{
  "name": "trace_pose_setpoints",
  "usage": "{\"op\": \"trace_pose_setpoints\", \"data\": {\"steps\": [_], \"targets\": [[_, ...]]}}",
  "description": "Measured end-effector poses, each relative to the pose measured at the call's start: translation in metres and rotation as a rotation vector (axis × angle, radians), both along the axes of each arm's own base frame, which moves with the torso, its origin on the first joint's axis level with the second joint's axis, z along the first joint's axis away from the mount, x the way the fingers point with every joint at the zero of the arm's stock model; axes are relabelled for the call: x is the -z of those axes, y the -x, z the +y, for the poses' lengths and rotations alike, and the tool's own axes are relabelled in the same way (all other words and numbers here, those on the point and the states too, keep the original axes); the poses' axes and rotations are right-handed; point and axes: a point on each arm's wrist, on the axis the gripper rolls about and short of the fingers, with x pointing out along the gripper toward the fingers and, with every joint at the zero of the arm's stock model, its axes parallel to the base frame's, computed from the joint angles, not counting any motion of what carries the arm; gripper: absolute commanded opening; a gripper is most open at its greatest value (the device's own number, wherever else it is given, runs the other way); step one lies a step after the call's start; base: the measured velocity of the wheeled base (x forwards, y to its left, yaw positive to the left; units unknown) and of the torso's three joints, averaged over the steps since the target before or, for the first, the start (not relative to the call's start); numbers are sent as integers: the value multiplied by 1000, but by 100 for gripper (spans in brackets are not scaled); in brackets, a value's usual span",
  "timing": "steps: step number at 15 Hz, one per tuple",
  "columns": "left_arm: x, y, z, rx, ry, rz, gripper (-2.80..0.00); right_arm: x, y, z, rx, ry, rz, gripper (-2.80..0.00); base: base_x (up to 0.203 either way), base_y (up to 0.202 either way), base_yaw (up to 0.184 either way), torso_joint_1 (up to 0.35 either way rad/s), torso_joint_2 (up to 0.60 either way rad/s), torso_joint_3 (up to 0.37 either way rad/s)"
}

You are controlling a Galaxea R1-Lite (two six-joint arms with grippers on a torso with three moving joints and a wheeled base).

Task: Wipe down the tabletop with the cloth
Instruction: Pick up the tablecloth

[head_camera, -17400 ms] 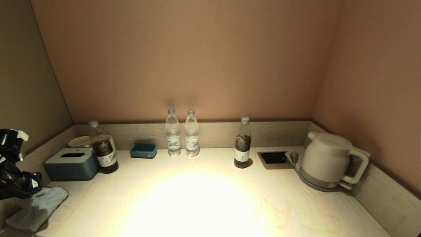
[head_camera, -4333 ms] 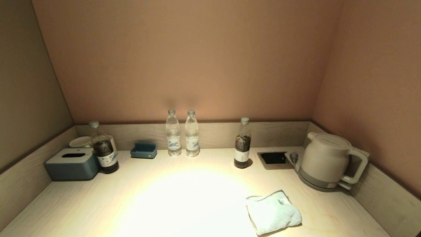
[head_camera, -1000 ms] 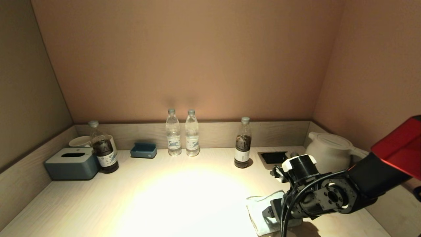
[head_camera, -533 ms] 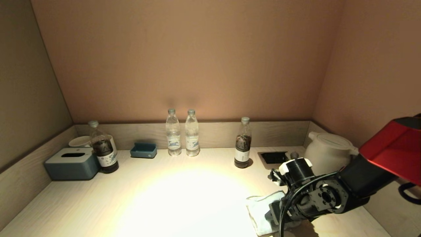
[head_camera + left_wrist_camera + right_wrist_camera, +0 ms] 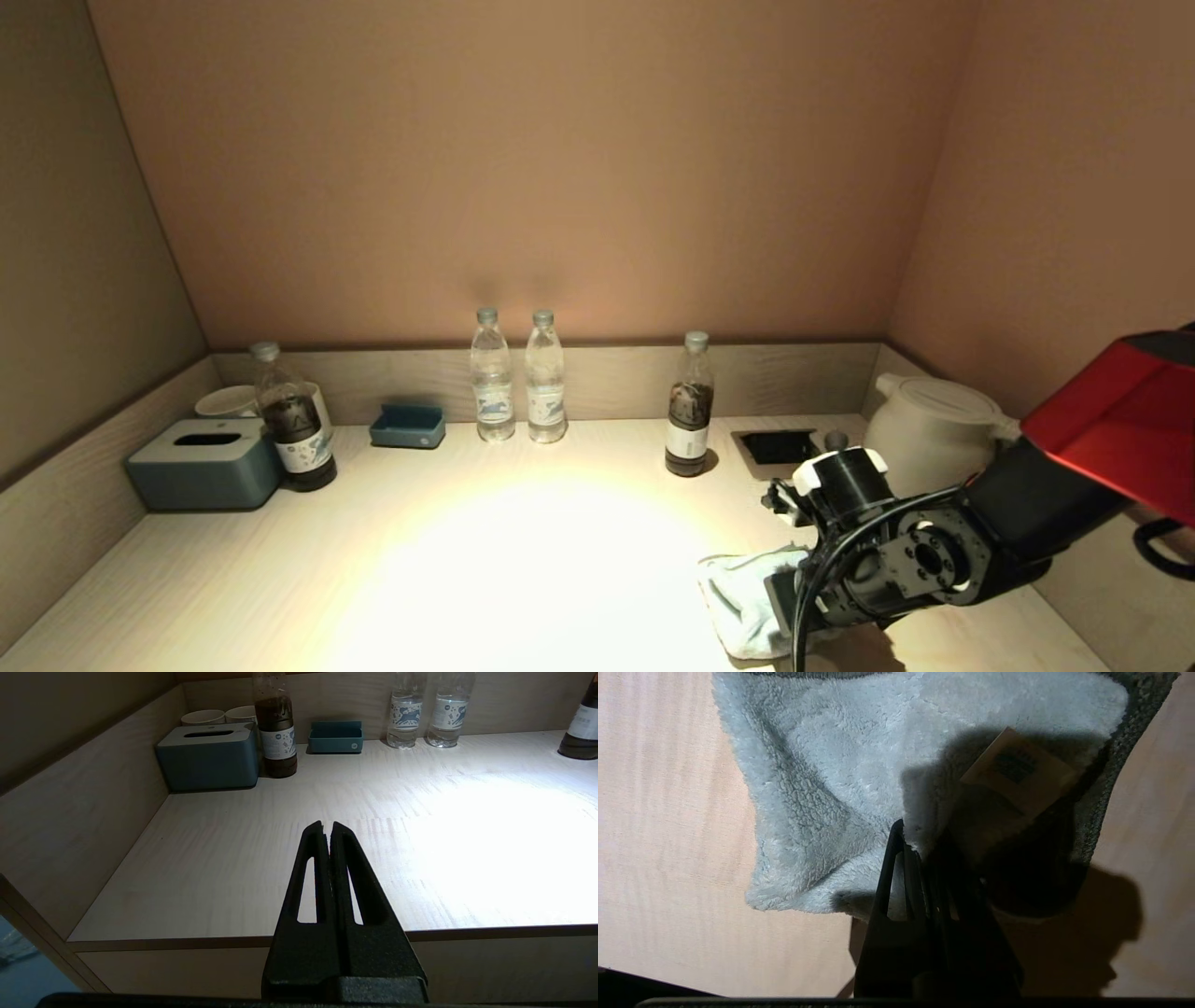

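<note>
Right gripper (image 5: pixel 920 844) pinching cloth (image 5: pixel 742 597) on tabletop (image 5: pixel 373 560); left gripper (image 5: pixel 327 830) closed, empty; two clear water bottles (image 5: pixel 518 378), two bottles (image 5: pixel 686 406) part-filled with dark liquid

The cloth (image 5: pixel 840 765) was pale blue terry, the tabletop (image 5: pixel 523 560) pale beige wood-grain, the tissue box (image 5: pixel 203 464) blue-grey, the kettle (image 5: pixel 924 429) off-white.

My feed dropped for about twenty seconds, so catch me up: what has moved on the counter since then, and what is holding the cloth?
The cloth went from the tabletop's front left corner to its front right. The left gripper, then beside it, has withdrawn off the front edge, jaws closed and empty. The right gripper came in and has pinched a fold of the cloth. Bottles, tissue box and kettle stayed put.
</note>
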Motion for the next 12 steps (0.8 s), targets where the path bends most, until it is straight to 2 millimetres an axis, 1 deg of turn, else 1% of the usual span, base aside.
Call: {"op": "trace_pose_setpoints", "data": {"steps": [2, 5, 8, 12], "targets": [[0, 0, 0, 0, 0, 0, -280, -3, 1, -4, 14, 1, -9, -280, 0, 0, 0, 0, 0, 0], [0, 0, 0, 0, 0, 0, -280, -9, 4, -24, 92, 31, -29, -280, 0, 0, 0, 0, 0, 0], [0, 0, 0, 0, 0, 0, -280, -9, 4, -50, 206, 91, -24, -280, 0, 0, 0, 0, 0, 0], [0, 0, 0, 0, 0, 0, -280, -1, 5, -88, 344, 173, 34, -280, 0, 0, 0, 0, 0, 0]]}}
